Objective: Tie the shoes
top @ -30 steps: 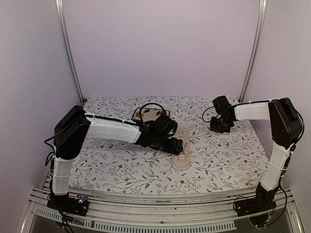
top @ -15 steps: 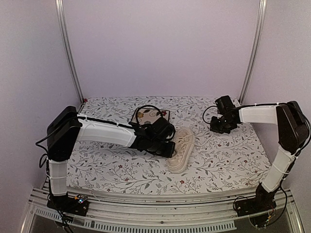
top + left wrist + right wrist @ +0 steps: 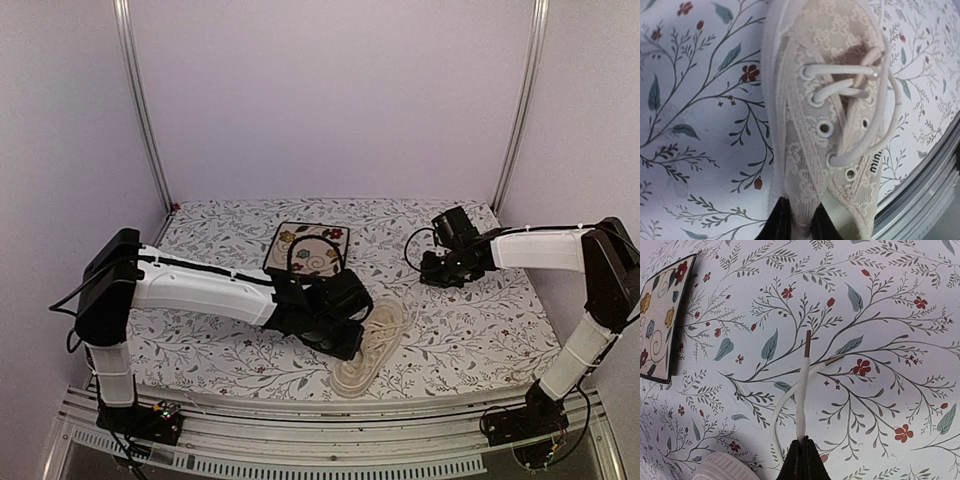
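Note:
The cream lace-fabric shoe [image 3: 372, 345] lies slanted near the table's front edge, its heel toward the rail. My left gripper [image 3: 800, 222] is slightly open around the shoe's [image 3: 830, 100] side wall near the top eyelets, one dark finger [image 3: 777, 222] outside and the other inside. The laces [image 3: 840, 92] cross loosely through the eyelets. To the right, my right gripper [image 3: 436, 272] is shut on one cream lace [image 3: 802, 390] well back from its brown tip. A second lace end [image 3: 836, 360] lies on the cloth beside it. The shoe's ribbed sole [image 3: 722, 469] shows at that view's lower left.
A square floral plate [image 3: 310, 248] with a dark rim sits behind the shoe, seen also as the plate [image 3: 662, 315] at the left of the right wrist view. The metal rail [image 3: 922, 180] of the table's front edge runs close to the shoe's heel. A floral cloth [image 3: 200, 340] covers the table.
My left gripper has closed on the shoe's side and dragged it nearer the front edge, turning it. My right gripper has shifted slightly left with the lace.

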Motion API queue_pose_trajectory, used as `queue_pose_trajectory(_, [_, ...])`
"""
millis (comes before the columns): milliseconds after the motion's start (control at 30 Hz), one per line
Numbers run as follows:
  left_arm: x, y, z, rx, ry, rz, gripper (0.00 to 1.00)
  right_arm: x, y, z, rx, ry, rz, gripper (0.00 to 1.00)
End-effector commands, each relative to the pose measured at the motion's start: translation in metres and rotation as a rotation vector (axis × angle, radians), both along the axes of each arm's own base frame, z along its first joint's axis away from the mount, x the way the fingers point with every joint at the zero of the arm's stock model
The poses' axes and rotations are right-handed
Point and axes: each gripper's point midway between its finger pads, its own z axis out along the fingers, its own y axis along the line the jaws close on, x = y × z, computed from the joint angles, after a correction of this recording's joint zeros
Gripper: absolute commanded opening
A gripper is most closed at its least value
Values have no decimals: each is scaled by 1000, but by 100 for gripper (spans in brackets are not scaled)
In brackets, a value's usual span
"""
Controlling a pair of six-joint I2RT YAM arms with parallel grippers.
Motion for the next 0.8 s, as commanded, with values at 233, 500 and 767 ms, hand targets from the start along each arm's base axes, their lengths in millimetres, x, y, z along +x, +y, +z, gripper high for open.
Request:
queue_pose_trajectory(233, [27, -1, 81, -104, -226, 44, 91, -28, 2, 42, 146, -84, 5, 2])
queue_pose_trajectory(500, [80, -41, 99, -168, -294, -77, 86, -63, -18, 25, 131, -29, -25, 2])
queue_pose_trajectory(767, [64, -98, 68, -254, -258, -328, 73, -88, -17, 47, 247, -69, -5, 2])
